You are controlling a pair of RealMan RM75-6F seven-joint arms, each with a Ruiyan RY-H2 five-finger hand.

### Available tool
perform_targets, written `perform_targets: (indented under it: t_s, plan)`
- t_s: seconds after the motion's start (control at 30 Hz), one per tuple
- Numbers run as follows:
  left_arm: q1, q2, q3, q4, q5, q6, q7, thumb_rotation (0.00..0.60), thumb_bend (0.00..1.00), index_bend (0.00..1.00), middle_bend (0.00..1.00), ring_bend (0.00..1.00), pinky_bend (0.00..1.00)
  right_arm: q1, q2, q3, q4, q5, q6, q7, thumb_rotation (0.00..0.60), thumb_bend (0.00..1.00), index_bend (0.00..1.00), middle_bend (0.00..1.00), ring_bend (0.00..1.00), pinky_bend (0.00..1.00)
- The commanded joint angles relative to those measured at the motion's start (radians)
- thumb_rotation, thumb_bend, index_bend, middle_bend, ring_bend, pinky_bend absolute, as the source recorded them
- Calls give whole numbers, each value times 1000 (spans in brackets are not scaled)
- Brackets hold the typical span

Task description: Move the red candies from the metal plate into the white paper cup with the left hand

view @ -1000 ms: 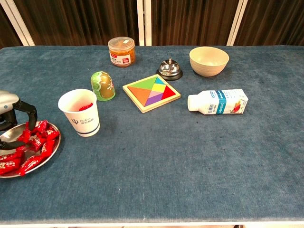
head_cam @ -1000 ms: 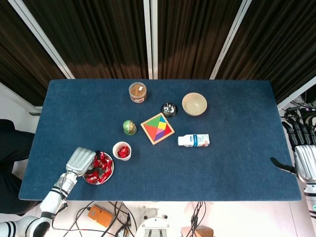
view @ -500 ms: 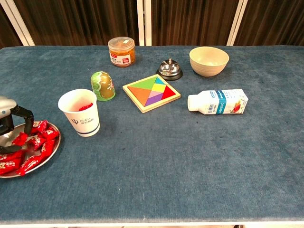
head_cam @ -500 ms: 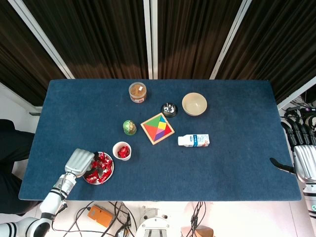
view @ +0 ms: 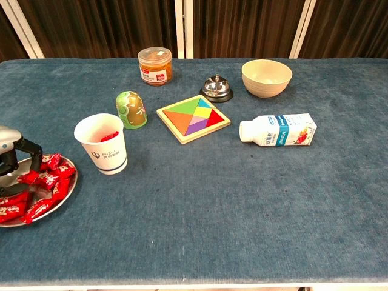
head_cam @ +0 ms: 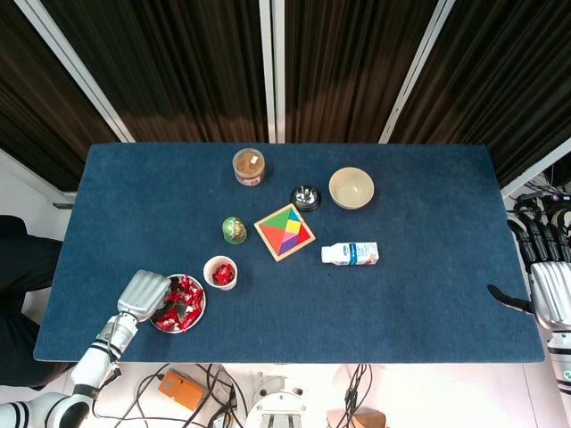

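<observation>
The metal plate (head_cam: 202, 309) (view: 63, 200) sits at the table's front left corner with several red candies (head_cam: 186, 290) (view: 43, 178) piled on it. Just to its right stands the white paper cup (head_cam: 211, 267) (view: 103, 151), with red candies (view: 110, 136) inside. My left hand (head_cam: 143, 297) (view: 8, 156) hangs over the plate's left side, its fingers curled down onto the candies; whether they pinch one is hidden. My right hand (head_cam: 546, 272) rests off the table's right edge, fingers spread and holding nothing.
Behind the cup are a green egg-shaped toy (view: 131, 110), a colourful tangram board (view: 193, 117), an orange-lidded jar (view: 154, 66), a desk bell (view: 216, 88), a beige bowl (view: 267, 77) and a small milk bottle (view: 277, 130) lying on its side.
My left hand has drawn slightly left and to the front over the plate, its fingers staying down among the candies. The right hand has not moved.
</observation>
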Motion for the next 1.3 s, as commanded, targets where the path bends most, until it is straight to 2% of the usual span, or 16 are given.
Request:
perform_targets:
  t_s: [0.03, 0.3, 0.47, 0.7, 0.87, 1.07, 1.3]
  plan:
    - [5, 33, -12, -48, 37, 31, -49, 600, 394, 603, 940, 950, 944, 0, 0, 0, 0, -1, 2, 1, 600, 236, 0, 32, 0, 73]
    - [-1, 107, -84, -164, 141, 132, -164, 600, 365, 602, 939, 950, 944, -5, 0, 0, 4, 1, 7, 8, 600, 236, 0, 32, 0, 73]
    - [-57, 88, -127, -176, 146, 82, -187, 600, 355, 600, 939, 950, 944, -8, -4, -2, 15, 5, 8, 19, 600, 237, 0, 32, 0, 73]
    - [-125, 22, -173, -134, 79, 2, -200, 600, 338, 598, 939, 950, 944, -15, -4, -2, 28, 14, 11, 34, 600, 236, 0, 32, 0, 73]
    - [-146, 4, -168, -119, 29, -34, -158, 600, 274, 544, 939, 950, 944, -13, -6, -2, 33, 16, 5, 36, 600, 236, 0, 32, 0, 74]
    - [-132, -1, -156, -132, 20, 15, -104, 600, 144, 356, 939, 948, 944, -8, -10, -1, 32, 14, -2, 31, 600, 236, 0, 32, 0, 73]
    - [-63, 79, -113, -195, 95, 122, -117, 600, 129, 342, 939, 948, 944, -7, -9, 2, 27, 7, 5, 29, 600, 236, 0, 32, 0, 76]
